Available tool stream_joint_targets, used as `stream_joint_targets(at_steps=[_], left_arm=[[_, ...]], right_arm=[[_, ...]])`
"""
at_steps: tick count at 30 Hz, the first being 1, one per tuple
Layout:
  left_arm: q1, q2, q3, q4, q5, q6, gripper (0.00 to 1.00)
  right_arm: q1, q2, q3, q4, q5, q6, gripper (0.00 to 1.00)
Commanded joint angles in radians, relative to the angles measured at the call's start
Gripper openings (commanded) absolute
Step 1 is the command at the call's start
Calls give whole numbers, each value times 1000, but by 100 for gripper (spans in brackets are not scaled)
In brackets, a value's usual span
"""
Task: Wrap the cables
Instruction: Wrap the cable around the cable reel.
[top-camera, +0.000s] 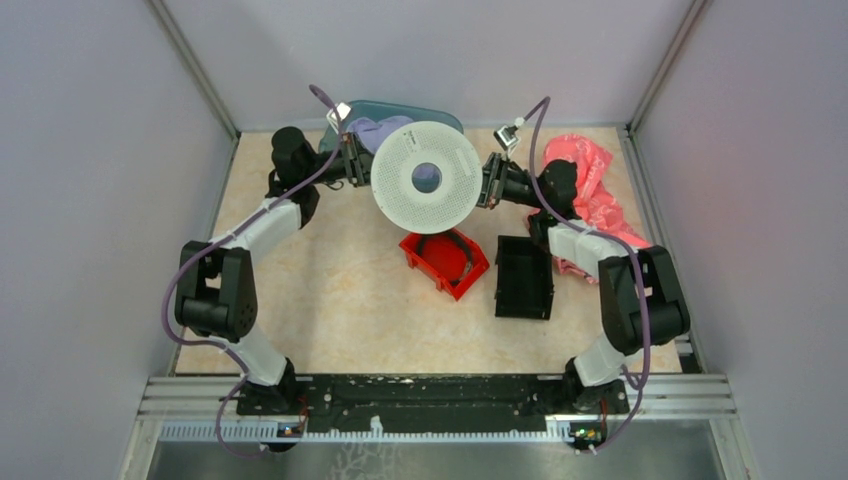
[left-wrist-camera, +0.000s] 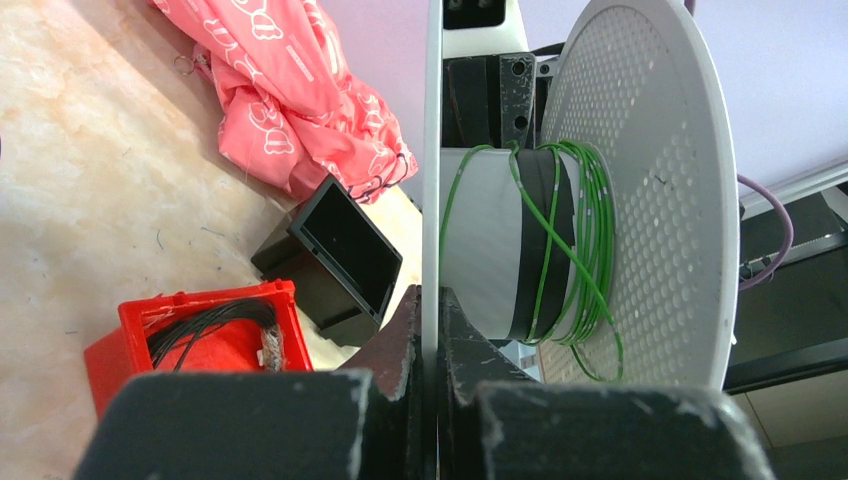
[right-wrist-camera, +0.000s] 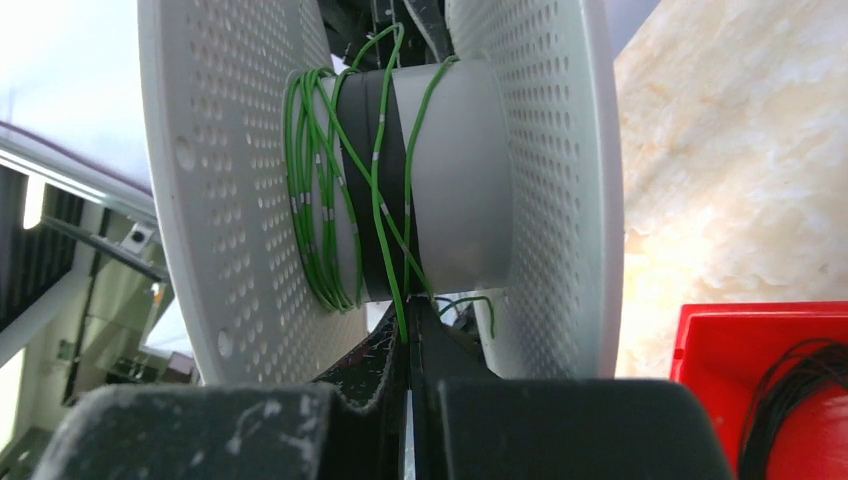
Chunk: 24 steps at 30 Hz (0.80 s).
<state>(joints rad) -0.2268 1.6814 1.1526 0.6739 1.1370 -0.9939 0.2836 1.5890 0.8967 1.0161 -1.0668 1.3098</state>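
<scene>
— Where are the cables (left-wrist-camera: 590, 215)?
— Green ones, wound round the hub of the white spool (top-camera: 425, 177), which is held up over the worktop (top-camera: 340, 290) between the arms.
— Who's holding?
— The left gripper (left-wrist-camera: 430, 330) is clamped on one flange's rim. The right gripper (right-wrist-camera: 408, 345) is pinched tight on a green strand coming off the hub.
— Underneath?
— A red bin (top-camera: 445, 262) with dark wire, a black box (top-camera: 524, 277) beside it.
</scene>
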Motion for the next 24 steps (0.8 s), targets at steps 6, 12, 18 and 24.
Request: stream_joint_targets(at_steps=[6, 12, 18, 24], left_arm=[[-36, -8, -24, 112, -24, -61, 0], [-30, -20, -31, 109, -29, -67, 0], [-19, -29, -34, 106, -30, -67, 0], [-7, -35, -34, 105, -31, -72, 0]], right_arm=[[-11, -100, 47, -279, 121, -281, 6], [-23, -123, 48, -376, 140, -362, 16], [-34, -137, 68, -446, 147, -429, 20], [-40, -151, 68, -486, 151, -477, 26]])
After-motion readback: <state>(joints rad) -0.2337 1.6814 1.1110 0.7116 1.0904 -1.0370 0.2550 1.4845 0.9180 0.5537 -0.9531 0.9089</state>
